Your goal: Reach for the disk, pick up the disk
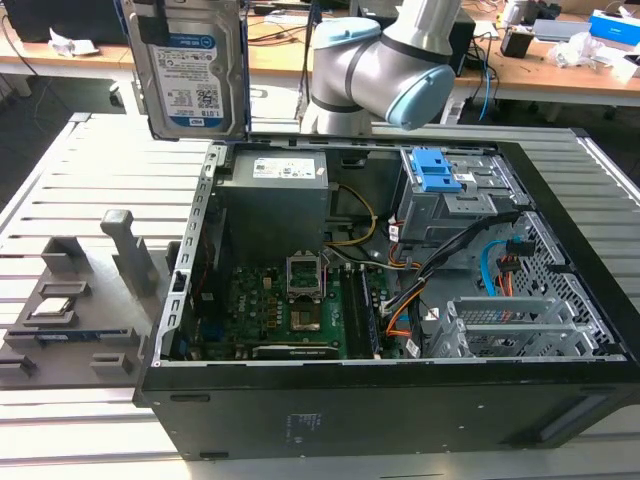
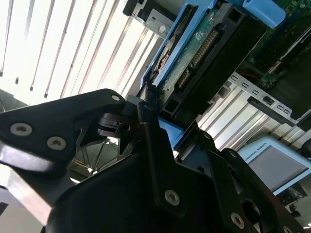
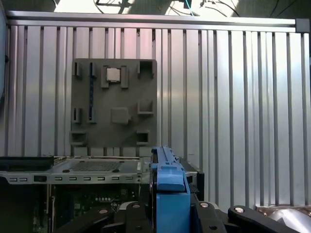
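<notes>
My gripper point(image 2: 167, 124): closed on the disk; black fingers point(image 2: 150, 145) clamp its upper edge, 1 on each side.
My gripper, exterior view: dark clamp point(image 1: 160, 22) at the top edge of the drive, high at the exterior view's left.
The disk point(image 1: 190, 75): rectangular silver metal hard drive, hanging upright from my fingers with nothing under it.
Disk, label: white-and-blue barcode sticker on the broad face, turned toward the exterior camera.
Disk, rails: blue plastic along the narrow sides; 1 rail point(image 3: 171, 194) runs between my fingers in the first wrist view.
Disk, underside: green circuit board and connector row point(image 2: 194, 53), seen in the second wrist view.
Disk, position: raised above the slatted table point(image 1: 40, 180), just beside the far corner of the computer case point(image 1: 400, 400) at the exterior view's left, outside the case.
My arm point(image 1: 385, 65): grey joint with a pale blue cap, behind the case.
Computer case: black tower on its side, panel off, motherboard point(image 1: 290, 310) and grey power supply point(image 1: 275, 200) exposed.
Drive cage: blue brackets point(image 1: 437, 170) sit at the far end, toward the exterior view's right.
Grey fixture tray point(image 3: 114, 104): flat on the table beside the case, well below the disk.
Tray contents: 1 small square silver chip point(image 3: 112, 74) in a slot.
</notes>
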Controlling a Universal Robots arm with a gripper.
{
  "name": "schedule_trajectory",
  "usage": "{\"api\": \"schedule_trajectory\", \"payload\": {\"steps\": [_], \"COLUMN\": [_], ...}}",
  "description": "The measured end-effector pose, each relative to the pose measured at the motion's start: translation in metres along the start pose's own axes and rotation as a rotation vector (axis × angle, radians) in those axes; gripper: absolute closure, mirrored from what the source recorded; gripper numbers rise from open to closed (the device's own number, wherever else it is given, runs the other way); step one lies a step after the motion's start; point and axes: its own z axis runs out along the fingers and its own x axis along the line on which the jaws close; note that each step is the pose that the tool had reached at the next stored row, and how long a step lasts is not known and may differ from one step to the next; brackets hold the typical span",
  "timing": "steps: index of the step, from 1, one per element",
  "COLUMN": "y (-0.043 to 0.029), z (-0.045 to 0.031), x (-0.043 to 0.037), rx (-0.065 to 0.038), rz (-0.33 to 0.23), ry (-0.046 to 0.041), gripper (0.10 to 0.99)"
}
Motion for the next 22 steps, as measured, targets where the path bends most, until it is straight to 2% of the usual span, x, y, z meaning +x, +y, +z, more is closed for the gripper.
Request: {"api": "schedule_trajectory", "payload": {"steps": [7,11,15,18,20,22], "y": [-0.0273,-0.0536,-0.0691,-0.0833,-0.0981,-0.1069], "z": [-0.0015,-0.0030,-0.0038,-0.0046,-0.0054,-0.0059], "x": [0.0000,-0.0002,-0.0004,-0.0006,-0.0009,-0.0012], "rx": [-0.002,-0.004,-0.005,-0.006,-0.007,-0.008], "rz": [0.000,0.000,0.000,0.000,0.000,0.000], "ry": [0.0000,0.0000,0.0001,0.0000,0.0000,0.0000], "gripper": [0.718,0.718,0.718,0.718,0.718,0.718]}}
